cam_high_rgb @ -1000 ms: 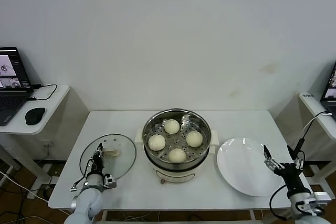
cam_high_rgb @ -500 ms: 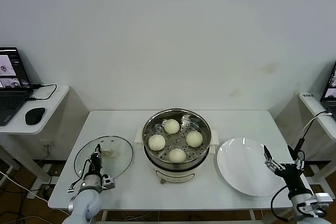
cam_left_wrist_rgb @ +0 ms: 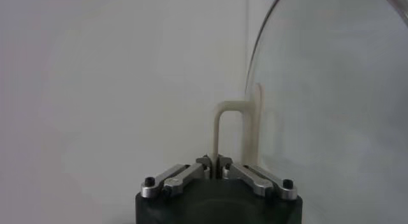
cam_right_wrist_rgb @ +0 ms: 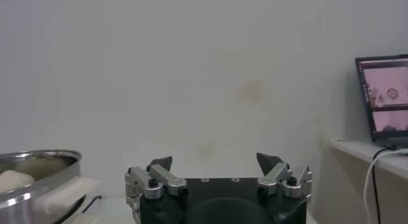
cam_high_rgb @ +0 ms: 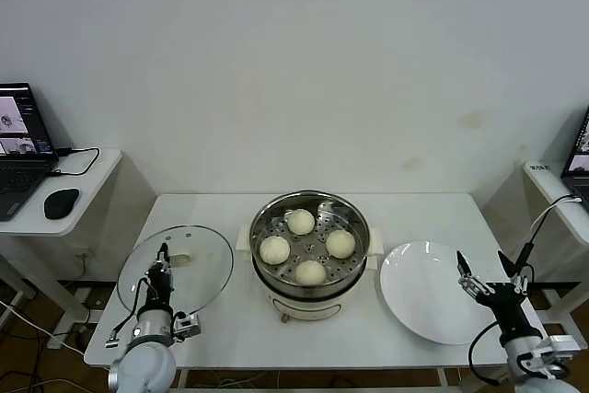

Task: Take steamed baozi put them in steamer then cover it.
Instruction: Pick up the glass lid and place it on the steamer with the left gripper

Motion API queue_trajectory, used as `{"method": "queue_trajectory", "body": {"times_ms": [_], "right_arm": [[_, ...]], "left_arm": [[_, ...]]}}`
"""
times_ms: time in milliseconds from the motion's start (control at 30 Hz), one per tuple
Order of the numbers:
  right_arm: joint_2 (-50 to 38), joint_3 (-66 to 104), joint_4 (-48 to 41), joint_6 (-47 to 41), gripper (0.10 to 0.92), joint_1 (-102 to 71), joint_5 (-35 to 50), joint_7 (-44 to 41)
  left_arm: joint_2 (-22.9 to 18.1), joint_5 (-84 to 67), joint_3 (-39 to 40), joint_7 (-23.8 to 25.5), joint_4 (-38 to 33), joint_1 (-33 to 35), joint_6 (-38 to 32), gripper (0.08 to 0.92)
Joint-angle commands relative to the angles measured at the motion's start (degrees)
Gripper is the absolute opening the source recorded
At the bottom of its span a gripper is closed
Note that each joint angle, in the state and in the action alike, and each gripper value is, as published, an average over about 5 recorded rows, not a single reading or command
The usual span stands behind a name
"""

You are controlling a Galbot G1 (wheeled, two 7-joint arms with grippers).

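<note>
Several cream-white baozi (cam_high_rgb: pixel 310 246) lie on the perforated tray inside the steel steamer (cam_high_rgb: pixel 311 204) at the table's middle. The clear glass cover (cam_high_rgb: pixel 198 269) is lifted and tilted at the table's left. My left gripper (cam_high_rgb: pixel 164 252) is shut on the cover's cream handle (cam_left_wrist_rgb: pixel 237 126), seen close in the left wrist view, where the glass (cam_left_wrist_rgb: pixel 331 91) rises beside it. My right gripper (cam_high_rgb: pixel 486 283) is open and empty above the near right edge of the white plate (cam_high_rgb: pixel 423 294). The right wrist view shows the steamer's rim (cam_right_wrist_rgb: pixel 38 161) with one baozi (cam_right_wrist_rgb: pixel 13 179) off to the side.
A side table at the left holds a laptop (cam_high_rgb: pixel 18 144) and a black mouse (cam_high_rgb: pixel 61 202). Another laptop (cam_high_rgb: pixel 580 149) stands at the far right, with a cable near my right arm. The white wall is behind the table.
My left gripper has raised the cover off the table and tilted it, shifting it slightly left. My right gripper has barely moved.
</note>
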Motion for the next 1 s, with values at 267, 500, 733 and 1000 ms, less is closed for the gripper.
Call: {"method": "queue_trajectory", "body": {"times_ms": [267,500,733,1000], "right_arm": [[1.2,-1.8,0.7,-0.1,0.823,0.0,-2.2,0.5],[3.4,-1.9,1.6,-0.9,0.823,-0.2,-6.1,0.7],[6.6,-0.6,1.7,-1.1,0.822,0.0,-9.2,0.7],[9.3,0.0,1.5,-1.1,0.823,1.3,-11.1,0.9]], "left_arm": [[0.4,6.0,1.8,15.1,-26.3,5.8,7.2,0.137],[0.7,10.3,8.7,15.9,-25.8,0.8,10.6,0.137],[-0.6,12.9,16.1,16.6,-19.5,-5.1,10.8,0.137],[-4.9,14.8,23.3,16.8,-11.0,-10.6,11.0,0.137]]}}
